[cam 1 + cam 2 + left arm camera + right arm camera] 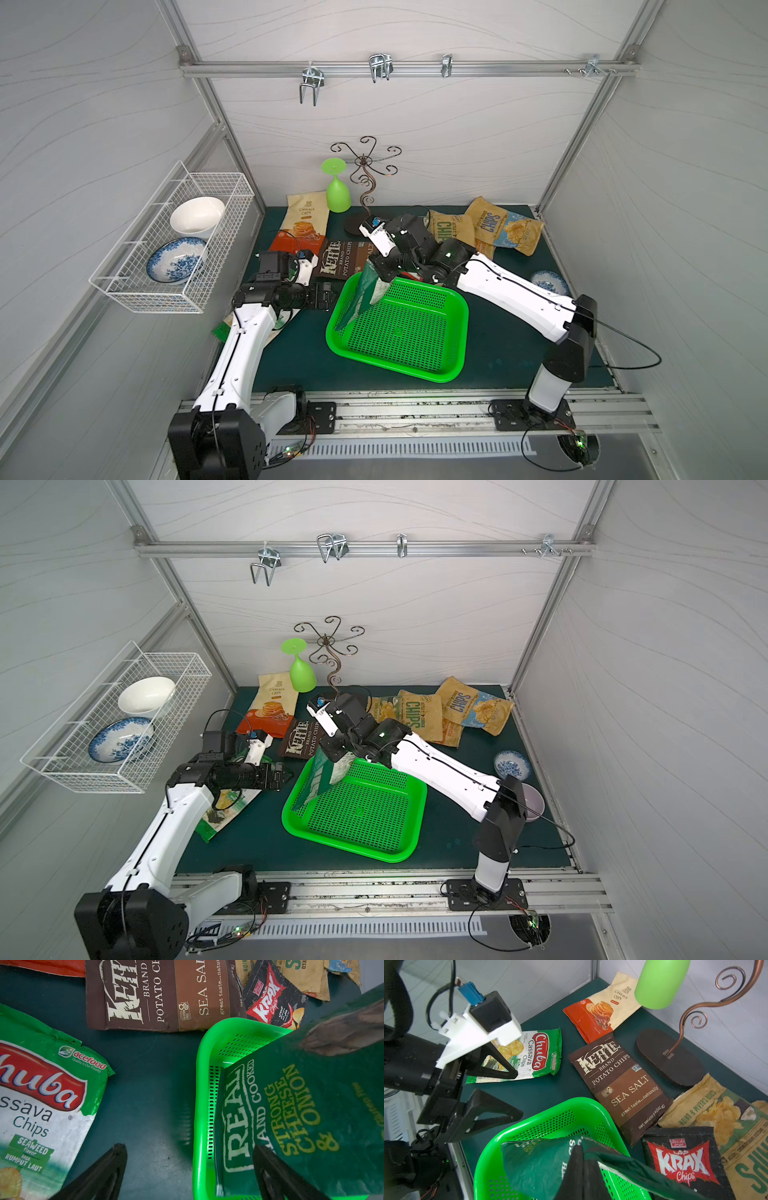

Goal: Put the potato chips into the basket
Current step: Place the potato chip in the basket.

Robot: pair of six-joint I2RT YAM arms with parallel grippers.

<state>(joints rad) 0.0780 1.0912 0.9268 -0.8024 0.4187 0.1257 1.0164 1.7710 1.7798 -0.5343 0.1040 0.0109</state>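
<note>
On the dark surface (519, 345), we see a dark green bag (359, 297) hanging into the basket (407, 332), pinched by the right claw (384, 274); left claw (512, 1093) spread.

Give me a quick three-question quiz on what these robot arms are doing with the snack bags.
1. True or false: the left arm's fingers grip a bag.
2. Which bag do the right arm's fingers pinch? A) Kettle B) dark green Real bag C) Krax
3. Fill in: that bag's lower end hangs down into the green ___.
Key: 1 false, they stand open and empty; 2 B; 3 basket.
</note>
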